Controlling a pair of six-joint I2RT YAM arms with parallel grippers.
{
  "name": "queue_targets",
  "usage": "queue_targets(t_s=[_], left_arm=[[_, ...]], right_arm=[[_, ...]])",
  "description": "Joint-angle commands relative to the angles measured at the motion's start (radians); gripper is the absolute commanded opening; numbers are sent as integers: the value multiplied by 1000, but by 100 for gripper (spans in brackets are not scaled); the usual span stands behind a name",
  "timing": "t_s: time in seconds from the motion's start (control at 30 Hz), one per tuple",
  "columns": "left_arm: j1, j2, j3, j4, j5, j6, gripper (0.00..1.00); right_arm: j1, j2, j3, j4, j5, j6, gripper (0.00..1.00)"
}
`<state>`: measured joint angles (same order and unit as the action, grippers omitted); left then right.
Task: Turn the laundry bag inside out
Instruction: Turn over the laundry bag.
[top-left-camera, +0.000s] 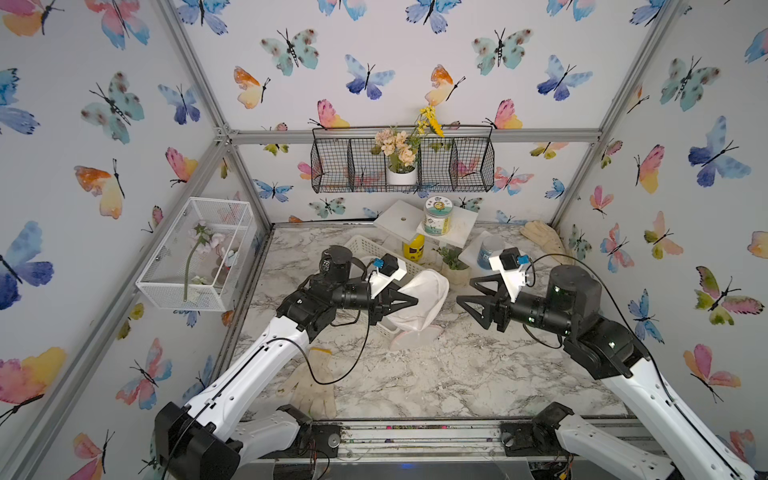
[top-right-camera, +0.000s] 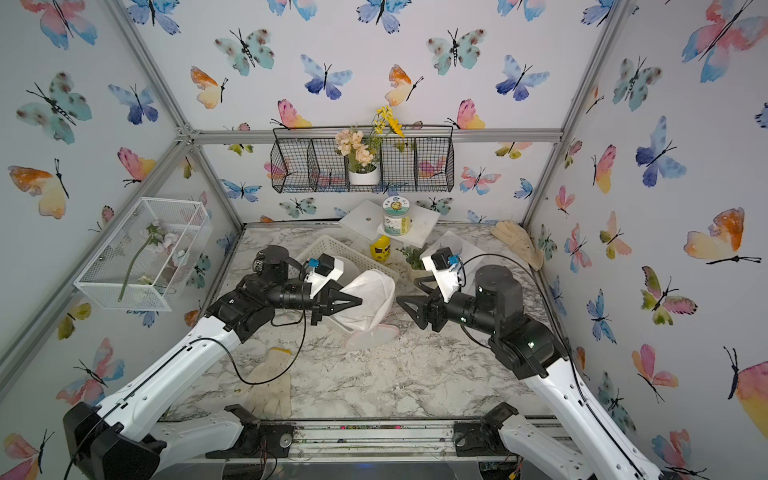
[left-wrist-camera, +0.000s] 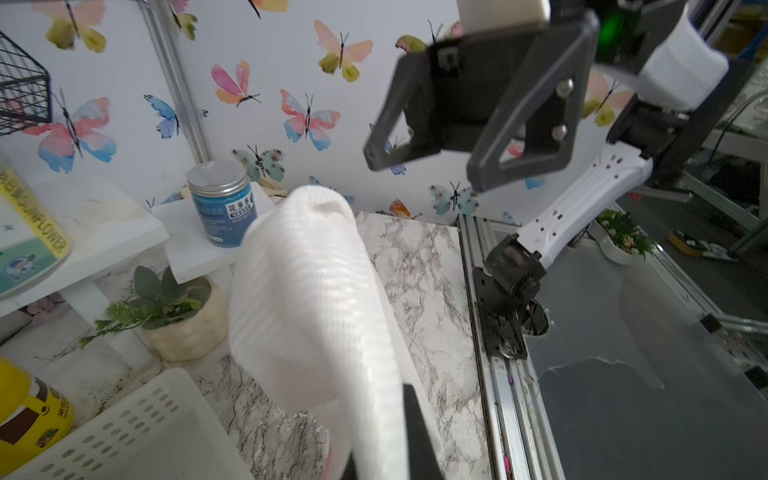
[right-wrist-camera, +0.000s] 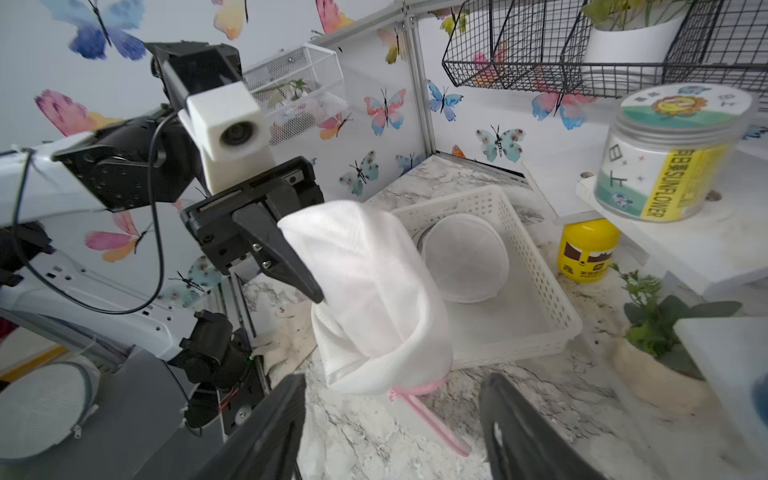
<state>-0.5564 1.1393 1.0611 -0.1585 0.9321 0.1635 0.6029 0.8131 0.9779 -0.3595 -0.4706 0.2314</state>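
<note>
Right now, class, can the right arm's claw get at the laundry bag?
Likely yes: the right claw stands open facing the laundry bag, held up by the left claw, nothing between them.

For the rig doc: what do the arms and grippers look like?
White link shells and black joints on left arm and right arm. Black triangular cut-out fingers on left gripper and right gripper. White camera block on each wrist; thin black cable looping along each arm.
</note>
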Motion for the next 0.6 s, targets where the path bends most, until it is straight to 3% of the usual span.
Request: queue_targets(t_s=[0.0,0.13,0.33,0.57], left_arm=[[1,-48,-14,230,-7,-250,0],[1,-47,-5,313,22,-367,0],[1,-51,1,358,54,-441,0],[1,-53,-1,389,83,-489,0]], right_arm=[[3,-49,-155,232,-72,180,70],[3,-85,-271,371,-97,158,71],[3,-54,-329,504,-166,109,73],[3,1,-352,633,-163,75,65]])
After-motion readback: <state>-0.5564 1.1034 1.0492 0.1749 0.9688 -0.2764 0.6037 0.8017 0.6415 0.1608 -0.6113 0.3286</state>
